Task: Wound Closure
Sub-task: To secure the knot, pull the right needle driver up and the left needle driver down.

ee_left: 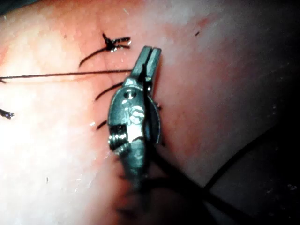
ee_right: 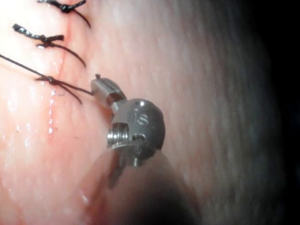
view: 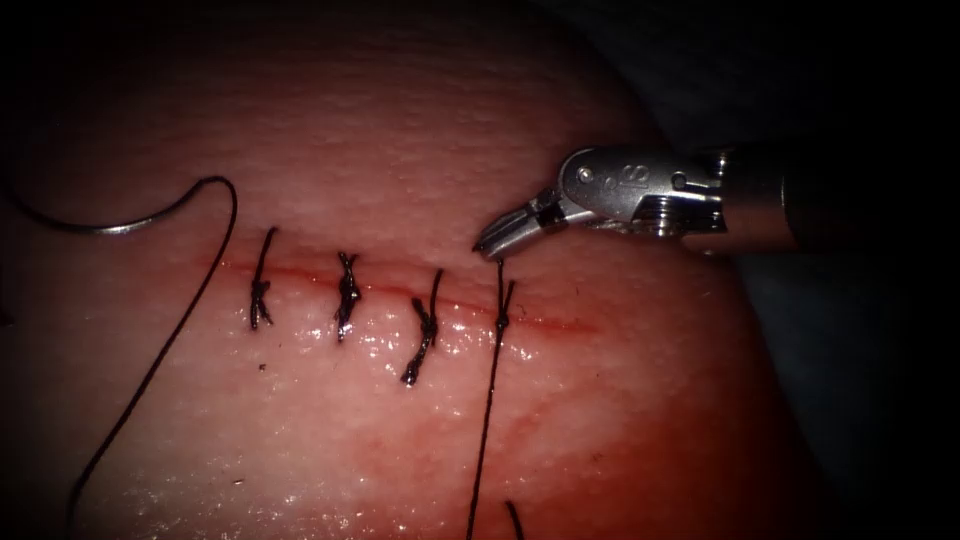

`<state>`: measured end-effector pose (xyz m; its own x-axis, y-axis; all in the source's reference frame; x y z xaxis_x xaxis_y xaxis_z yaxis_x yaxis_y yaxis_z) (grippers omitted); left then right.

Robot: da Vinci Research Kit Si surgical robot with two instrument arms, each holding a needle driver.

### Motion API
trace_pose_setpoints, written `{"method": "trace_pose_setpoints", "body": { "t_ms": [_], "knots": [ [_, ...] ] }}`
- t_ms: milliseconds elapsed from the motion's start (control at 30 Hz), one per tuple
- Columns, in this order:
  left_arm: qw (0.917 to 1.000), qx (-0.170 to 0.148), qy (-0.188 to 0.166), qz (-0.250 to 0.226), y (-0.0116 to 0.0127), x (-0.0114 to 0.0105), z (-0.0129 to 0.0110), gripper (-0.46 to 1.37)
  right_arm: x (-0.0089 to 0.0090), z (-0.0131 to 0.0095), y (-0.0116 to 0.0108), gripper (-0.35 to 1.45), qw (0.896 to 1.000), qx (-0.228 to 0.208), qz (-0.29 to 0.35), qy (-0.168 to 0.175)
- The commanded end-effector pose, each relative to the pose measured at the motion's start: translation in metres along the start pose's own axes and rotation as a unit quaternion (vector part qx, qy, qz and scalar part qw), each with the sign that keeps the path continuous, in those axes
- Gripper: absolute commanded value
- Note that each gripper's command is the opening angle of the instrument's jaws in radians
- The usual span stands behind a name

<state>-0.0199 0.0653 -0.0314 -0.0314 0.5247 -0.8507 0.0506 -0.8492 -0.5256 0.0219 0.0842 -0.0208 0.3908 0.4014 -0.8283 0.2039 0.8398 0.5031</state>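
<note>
My right tool reaches in from the right, just above the cut, with its jaws shut on the thread. That strand drops from the jaws past a small knot on the cut and on down the tissue. The curved needle lies loose on the tissue at the far left, above the cut's left end, held by nothing and not in the tissue. Its thread trails down to the left. The left tool appears in the left wrist view, thread at its side. Its jaws hold the thread leading from the knot.
Three tied stitches cross the cut left of the knot. Red fluid tints the cut line and the wet tissue below it. A loose thread end pokes up at the bottom edge. The tissue falls away into dark at the right.
</note>
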Motion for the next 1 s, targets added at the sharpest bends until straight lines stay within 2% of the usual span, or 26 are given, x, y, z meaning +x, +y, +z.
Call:
{"method": "trace_pose_setpoints", "body": {
  "t_ms": [33,267,967,1000],
  "knots": [
    [1.0000,0.000,0.000,-0.001,-0.0001,-0.0001,0.0000,-0.35,0.0000,-0.0001,0.0001,-0.35,1.000,-0.007,-0.001,-0.001],
    [1.0000,0.003,-0.001,0.000,-0.0007,-0.0005,0.0001,-0.35,0.0000,-0.0005,0.0005,-0.35,1.000,-0.014,-0.006,0.004],
    [1.0000,0.004,0.000,-0.001,-0.0017,0.0003,0.0005,-0.35,-0.0002,-0.0006,0.0008,-0.35,1.000,-0.022,-0.016,0.008],
    [1.0000,0.004,0.001,-0.001,-0.0018,0.0003,0.0005,-0.35,-0.0003,-0.0006,0.0008,-0.13,1.000,-0.024,-0.016,0.008]
  ]
}}
